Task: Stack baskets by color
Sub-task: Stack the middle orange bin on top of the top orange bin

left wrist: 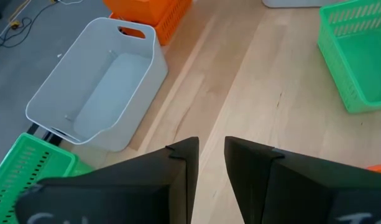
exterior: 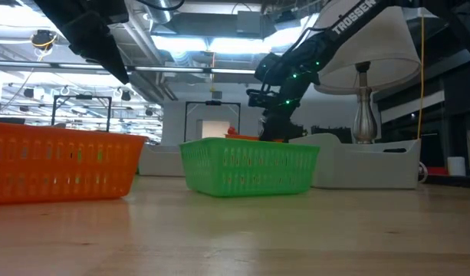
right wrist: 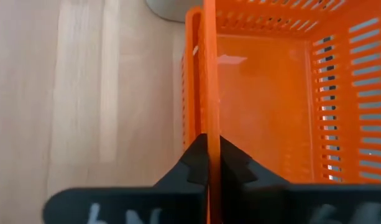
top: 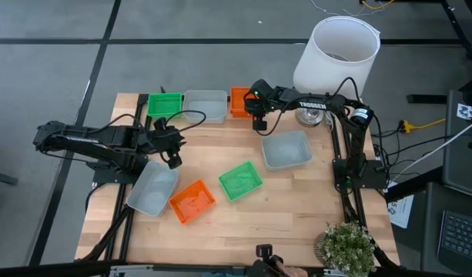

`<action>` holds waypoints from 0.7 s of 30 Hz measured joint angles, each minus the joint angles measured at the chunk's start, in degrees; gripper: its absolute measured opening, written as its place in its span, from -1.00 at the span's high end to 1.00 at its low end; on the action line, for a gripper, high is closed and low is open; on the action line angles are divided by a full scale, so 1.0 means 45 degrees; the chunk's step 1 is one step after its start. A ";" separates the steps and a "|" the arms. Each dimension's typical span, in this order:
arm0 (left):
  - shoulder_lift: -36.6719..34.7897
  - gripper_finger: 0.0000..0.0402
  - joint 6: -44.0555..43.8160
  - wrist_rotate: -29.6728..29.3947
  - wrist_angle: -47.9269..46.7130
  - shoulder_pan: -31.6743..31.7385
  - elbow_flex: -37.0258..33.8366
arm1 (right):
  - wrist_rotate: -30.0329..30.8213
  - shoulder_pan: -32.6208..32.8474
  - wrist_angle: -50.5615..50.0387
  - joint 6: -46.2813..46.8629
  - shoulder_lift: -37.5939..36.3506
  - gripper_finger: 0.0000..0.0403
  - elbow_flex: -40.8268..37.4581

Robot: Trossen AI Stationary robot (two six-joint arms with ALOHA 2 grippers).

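Right tool [top: 258, 123] at the far edge of the counter [top: 297, 208], fingers pinched on the wall of a far orange basket [top: 239, 100]. The right wrist view shows that wall [right wrist: 209, 93] running straight out from between the two pads, with the basket's open interior to one side of it. Grip looks thin and on the rim only.

Left tool [top: 174, 160] over the left side of the counter, holding nothing. Fingers [left wrist: 184, 168] stand slightly apart, with bare wood showing through the gap.

Basket positions:
- Far row, left to right: green basket [top: 165, 104], grey basket [top: 205, 105], then two nested orange ones, one of them gripped.
- Mid-counter: second grey basket [top: 286, 149] on the right, second green basket [top: 240, 181] in the centre, near orange basket [top: 192, 201] beside it, third grey basket [top: 152, 188] at the left edge, close below the left tool.

Key relation: the near orange basket lies toward the near left of the right tool, across the open middle of the counter, its long axis skewed to the counter edge. The left arm is the closer one to it. Judgement: the near orange basket is not yet joined to the nested far pair, and whichever basket travels will need turning to match the other.
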 joint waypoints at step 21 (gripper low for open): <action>0.0000 0.65 -0.0042 0.0000 -0.0001 0.0003 0.0000 | -0.0015 0.0000 -0.0235 0.0602 -0.0005 0.59 0.0379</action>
